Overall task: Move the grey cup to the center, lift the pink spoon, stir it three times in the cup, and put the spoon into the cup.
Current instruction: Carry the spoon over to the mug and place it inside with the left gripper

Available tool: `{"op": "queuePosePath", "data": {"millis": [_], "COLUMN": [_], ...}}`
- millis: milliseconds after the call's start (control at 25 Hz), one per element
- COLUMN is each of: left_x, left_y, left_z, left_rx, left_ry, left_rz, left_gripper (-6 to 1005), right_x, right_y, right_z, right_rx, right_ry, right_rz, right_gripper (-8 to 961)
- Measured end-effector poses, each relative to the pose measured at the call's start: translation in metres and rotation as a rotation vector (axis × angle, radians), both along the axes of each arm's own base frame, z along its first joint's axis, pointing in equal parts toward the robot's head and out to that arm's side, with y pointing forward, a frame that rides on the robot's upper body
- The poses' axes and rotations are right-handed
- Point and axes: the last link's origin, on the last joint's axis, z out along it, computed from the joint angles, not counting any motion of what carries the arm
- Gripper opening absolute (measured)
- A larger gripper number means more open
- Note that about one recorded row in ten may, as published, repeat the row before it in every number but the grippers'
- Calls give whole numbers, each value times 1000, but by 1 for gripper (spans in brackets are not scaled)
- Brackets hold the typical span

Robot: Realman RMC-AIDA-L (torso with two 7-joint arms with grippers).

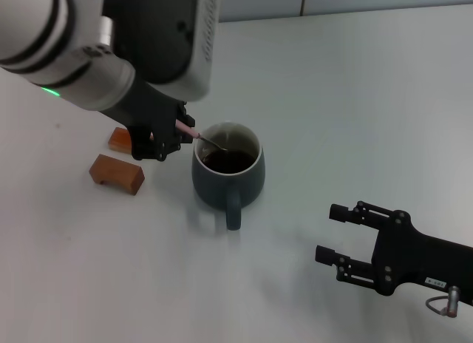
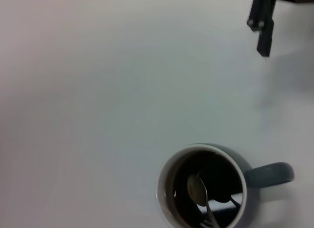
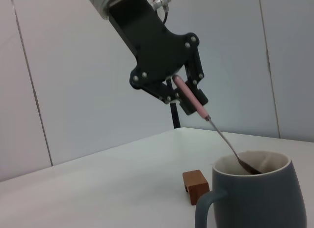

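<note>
We've got the pink spoon (image 3: 192,101) slanting down from its handle into the grey cup (image 1: 228,174), bowl dipped in the dark liquid, long axis tilted toward the left tool (image 1: 176,138), which is clamped on the handle just beside the rim. The cup sits mid-bench (image 1: 355,99). Our right tool (image 1: 338,233) waits well apart, fingers spread. Count: one cup, one spoon, two wooden blocks (image 1: 117,173).

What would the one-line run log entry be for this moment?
left end effector: shut on pink spoon, bowl in grey cup | right end effector: open, idle near cup handle | phase: stirring
</note>
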Motion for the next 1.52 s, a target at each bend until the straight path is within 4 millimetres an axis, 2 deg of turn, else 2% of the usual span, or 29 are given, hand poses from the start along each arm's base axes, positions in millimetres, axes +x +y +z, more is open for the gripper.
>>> {"op": "queuePosePath", "data": {"millis": [600, 960, 1520], "left_x": [4, -1, 10], "left_y": [5, 13, 3], "left_z": [-26, -28, -32], "left_rx": [-38, -10, -72], "left_ry": [110, 168, 127], "left_rz": [-49, -26, -40], "left_gripper": [127, 127, 127], "right_x": [2, 1, 0], "right_y": [-3, -4, -5], "right_z": [0, -2, -4], "right_rx": [-1, -6, -10], "right_ry": [1, 10, 15], "right_rz": [-10, -14, -16], "right_gripper": [715, 715, 715]}}
